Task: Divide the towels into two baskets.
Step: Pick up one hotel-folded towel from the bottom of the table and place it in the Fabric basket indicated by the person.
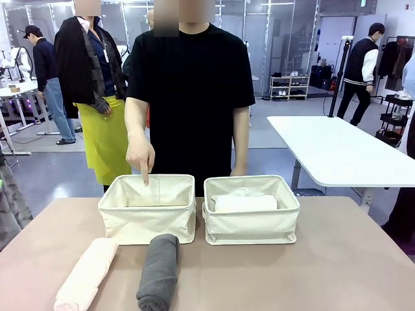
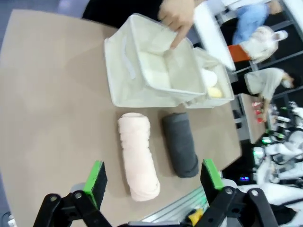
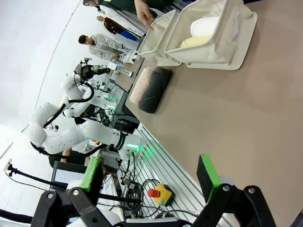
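Observation:
Two cream fabric baskets stand side by side at the table's far middle. The left basket (image 1: 148,210) (image 2: 142,71) holds nothing, and a person's finger (image 1: 144,175) points into it. In the right basket (image 1: 251,214) (image 3: 213,38) lie a white towel (image 1: 245,203) (image 3: 204,28) and a yellow towel (image 3: 196,41) (image 2: 214,92). On the table in front lie a pale pink towel (image 1: 85,272) (image 2: 138,153) and a dark grey towel (image 1: 158,271) (image 2: 181,144) (image 3: 154,90). My left gripper (image 2: 152,177) hovers open clear of the towels. My right gripper (image 3: 149,172) is open over the table's right edge.
The person (image 1: 191,91) stands behind the baskets at the far edge. Bare brown tabletop (image 1: 311,272) lies to the right of the towels. A white table (image 1: 337,152) stands beyond at the right. An emergency stop button (image 3: 158,193) sits below the table edge.

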Available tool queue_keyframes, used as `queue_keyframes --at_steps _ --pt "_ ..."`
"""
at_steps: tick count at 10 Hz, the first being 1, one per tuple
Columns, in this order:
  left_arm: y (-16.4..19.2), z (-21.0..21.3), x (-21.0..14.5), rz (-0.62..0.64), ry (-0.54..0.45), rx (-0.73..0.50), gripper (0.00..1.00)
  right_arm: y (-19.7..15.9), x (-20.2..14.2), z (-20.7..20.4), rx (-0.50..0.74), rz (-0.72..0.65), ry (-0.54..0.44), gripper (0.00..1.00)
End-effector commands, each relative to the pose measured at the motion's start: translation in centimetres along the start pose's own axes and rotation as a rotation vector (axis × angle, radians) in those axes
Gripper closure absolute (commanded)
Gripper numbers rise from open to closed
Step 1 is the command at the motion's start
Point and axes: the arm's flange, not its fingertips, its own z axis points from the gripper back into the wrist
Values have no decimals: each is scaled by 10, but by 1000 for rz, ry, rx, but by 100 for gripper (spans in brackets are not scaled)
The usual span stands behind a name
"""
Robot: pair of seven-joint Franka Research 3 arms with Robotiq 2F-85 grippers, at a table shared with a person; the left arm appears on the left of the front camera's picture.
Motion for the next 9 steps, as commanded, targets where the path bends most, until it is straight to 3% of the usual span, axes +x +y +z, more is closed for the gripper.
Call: queue_keyframes --at_steps 1,4,9 --pt "-47 -48 -66 -17 113 151 0 4 -2 -2 12 16 -21 0" --pt "-60 -105 -74 -70 278 233 0 4 -2 -2 12 16 -21 0" --pt "-58 -170 -109 -145 439 353 0 4 -2 -2 12 16 -21 0"
